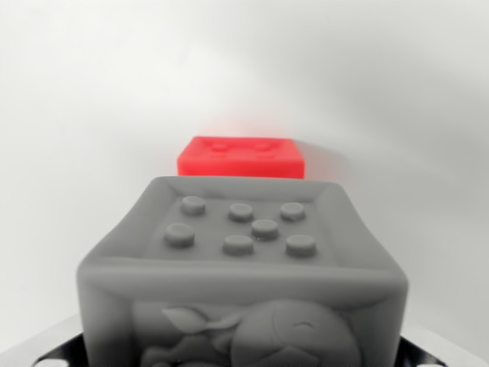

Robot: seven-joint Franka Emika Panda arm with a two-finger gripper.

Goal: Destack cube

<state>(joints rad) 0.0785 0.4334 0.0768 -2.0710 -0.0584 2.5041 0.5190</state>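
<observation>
A grey cube (244,267) fills the lower middle of the wrist view, very close to the camera. Its top carries several round studs and its near face shows a raised figure. Dark parts of my gripper (241,362) show only at the bottom corners, flanking the cube's base on both sides, so it appears shut on the cube. The fingertips themselves are hidden. Behind the grey cube, farther off, a red cube (240,157) rests alone on the white surface, apart from the grey one.
A plain white surface (84,115) surrounds both cubes, with a soft shadow to the wrist view's right of the red cube.
</observation>
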